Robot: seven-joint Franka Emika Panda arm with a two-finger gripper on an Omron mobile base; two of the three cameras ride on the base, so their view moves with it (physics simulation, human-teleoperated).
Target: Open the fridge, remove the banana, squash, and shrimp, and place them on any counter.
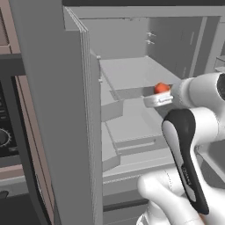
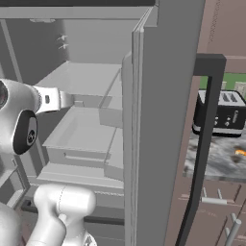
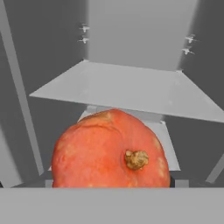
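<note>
Inside the open fridge [image 1: 52, 110], orange-red squash [image 3: 111, 151] sits right at the jaws (grip state unclear, fingertips hidden), above a shelf [image 3: 131, 89].

white glossy arm [image 1: 193, 127], rounded tubular links. black elongated oval inlay on link, small pale markings along it. dark circular joint cap with small screw dots [image 2: 30, 134]. pale flat wrist flange, faint dark markings [image 2: 50, 100].
</note>
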